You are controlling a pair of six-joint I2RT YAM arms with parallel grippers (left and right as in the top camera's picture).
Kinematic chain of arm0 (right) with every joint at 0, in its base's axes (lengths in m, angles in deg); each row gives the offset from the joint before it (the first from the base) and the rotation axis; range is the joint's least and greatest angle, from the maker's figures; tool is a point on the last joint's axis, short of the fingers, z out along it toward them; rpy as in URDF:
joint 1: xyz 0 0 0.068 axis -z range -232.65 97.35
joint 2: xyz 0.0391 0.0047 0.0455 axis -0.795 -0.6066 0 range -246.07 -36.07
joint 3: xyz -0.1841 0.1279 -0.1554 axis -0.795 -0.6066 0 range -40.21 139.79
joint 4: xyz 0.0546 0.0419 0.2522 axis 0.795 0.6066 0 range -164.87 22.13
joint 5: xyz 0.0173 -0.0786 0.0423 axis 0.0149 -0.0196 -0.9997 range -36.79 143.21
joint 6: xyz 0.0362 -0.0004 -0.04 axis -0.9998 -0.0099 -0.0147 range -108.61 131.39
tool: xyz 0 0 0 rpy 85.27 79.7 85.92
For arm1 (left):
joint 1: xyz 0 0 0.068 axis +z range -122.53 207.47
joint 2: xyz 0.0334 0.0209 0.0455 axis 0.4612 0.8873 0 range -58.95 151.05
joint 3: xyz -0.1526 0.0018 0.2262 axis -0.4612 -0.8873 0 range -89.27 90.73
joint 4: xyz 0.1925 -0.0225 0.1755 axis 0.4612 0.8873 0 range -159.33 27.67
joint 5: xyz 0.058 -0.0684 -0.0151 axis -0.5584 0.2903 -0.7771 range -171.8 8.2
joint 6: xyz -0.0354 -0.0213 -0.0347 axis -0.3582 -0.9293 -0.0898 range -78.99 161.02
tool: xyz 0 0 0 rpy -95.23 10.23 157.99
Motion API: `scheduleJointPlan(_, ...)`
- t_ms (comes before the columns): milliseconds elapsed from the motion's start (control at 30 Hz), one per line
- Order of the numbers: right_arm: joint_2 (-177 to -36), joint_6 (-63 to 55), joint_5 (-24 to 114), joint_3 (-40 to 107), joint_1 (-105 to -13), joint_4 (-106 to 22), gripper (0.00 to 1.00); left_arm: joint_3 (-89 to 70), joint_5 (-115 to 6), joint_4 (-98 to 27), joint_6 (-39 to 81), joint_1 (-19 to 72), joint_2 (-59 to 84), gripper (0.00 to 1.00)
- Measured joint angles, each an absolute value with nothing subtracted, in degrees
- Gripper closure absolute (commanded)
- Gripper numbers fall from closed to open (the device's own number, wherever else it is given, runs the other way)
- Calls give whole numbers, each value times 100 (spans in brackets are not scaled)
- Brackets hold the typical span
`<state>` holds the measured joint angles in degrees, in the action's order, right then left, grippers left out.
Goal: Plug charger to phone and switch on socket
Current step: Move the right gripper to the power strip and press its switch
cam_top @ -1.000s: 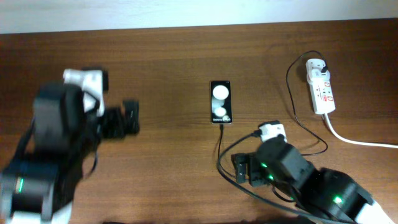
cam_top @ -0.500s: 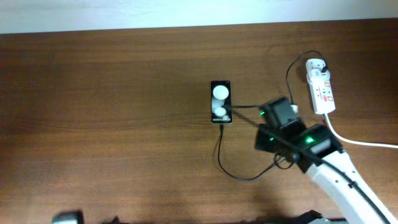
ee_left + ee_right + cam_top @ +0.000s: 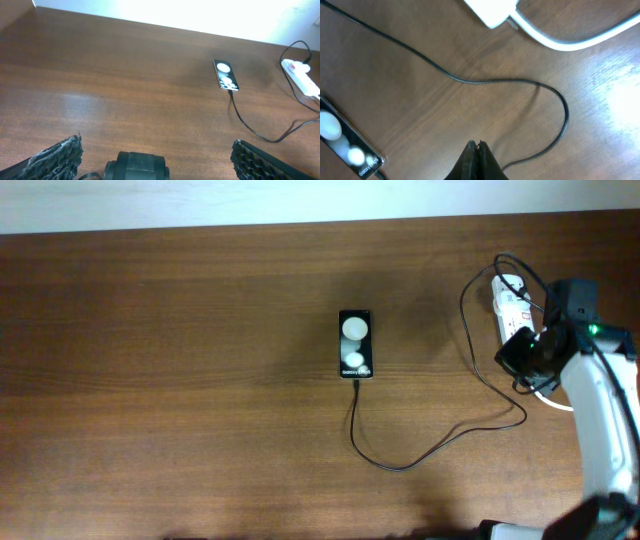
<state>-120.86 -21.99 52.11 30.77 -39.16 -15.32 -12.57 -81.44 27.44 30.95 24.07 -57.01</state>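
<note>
The charger cable [image 3: 400, 467] is apparently sitting in the phone [image 3: 356, 345] at mid-frame, so the switch is the job in hand. The right tool [image 3: 476, 148] — clenched, carrying nothing — is hovering by the power strip [image 3: 510, 302] at the overhead's right edge. It should be pressing straight down, staying clear of the cable. Its wrist view is showing the pinched tip; the overhead is losing it in the dark arm [image 3: 600, 410]. The left tool [image 3: 155, 150] is hanging released.

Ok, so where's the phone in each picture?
Overhead: phone in the middle of the table.
Left wrist: phone small, right of centre, upper half.
Right wrist: phone at the bottom left edge, partly cut off.
Shared landmark: the black charger cable leaving the phone's lettered end.
</note>
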Motion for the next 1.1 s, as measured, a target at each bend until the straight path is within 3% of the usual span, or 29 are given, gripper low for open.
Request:
scheduleJointPlan(200,-14230,-2110,5054,5636,-3218,-719,96,-1257,-8144,2748,3095,2407,-5795,1)
scheduleJointPlan(367,-15260,-2095,5165,6515,-3087,-1183,96,-1257,-8144,2748,3097,2407,-5797,1)
scheduleJointPlan(633,-16250,-2099,5167,6576,-3087,-2289,96,-1257,-8166,2751,3095,2842,-5797,1)
scheduleJointPlan(1100,-16573,-2097,5071,6576,-3105,-2555,96,-1257,-8166,2751,3095,2693,-5797,1)
